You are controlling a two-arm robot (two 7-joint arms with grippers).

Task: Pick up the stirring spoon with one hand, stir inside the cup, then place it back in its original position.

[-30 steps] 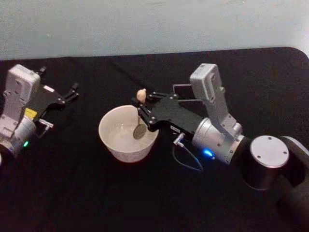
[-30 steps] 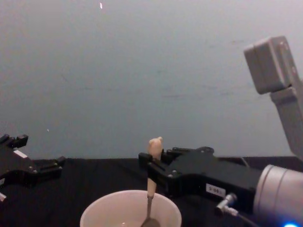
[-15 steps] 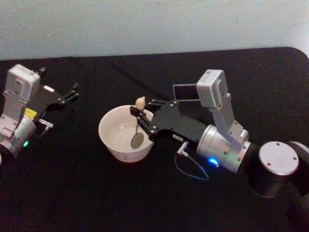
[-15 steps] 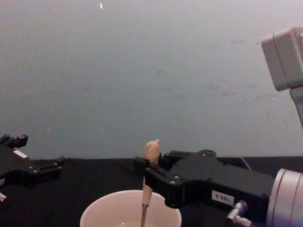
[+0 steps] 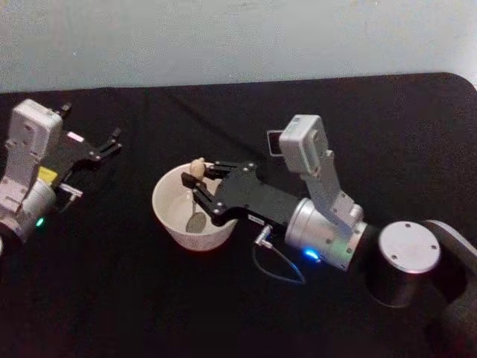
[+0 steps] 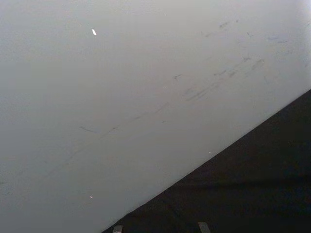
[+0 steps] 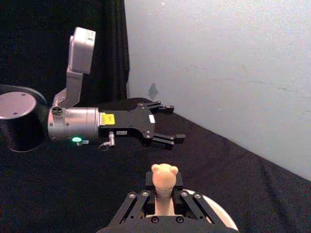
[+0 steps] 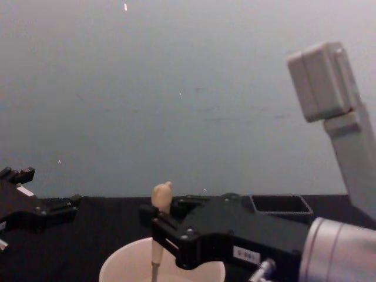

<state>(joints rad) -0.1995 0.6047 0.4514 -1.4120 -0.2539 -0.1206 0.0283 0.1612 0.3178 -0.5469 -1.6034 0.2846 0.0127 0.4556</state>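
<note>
While the right gripper is reaching over the cup, its fingers are clamping the stirring spoon, pinching the slim cream-beige stick just below its rounded, bear-like knob. The knob is standing above the fingers. The shaft is hanging nearly upright beneath them, its darker bowl dipping inside the wide cream-white cup directly under the gripper. A dark square holder is sitting just behind the gripper. The left gripper is lying well apart to its left, fingers spread, holding nothing.
</note>
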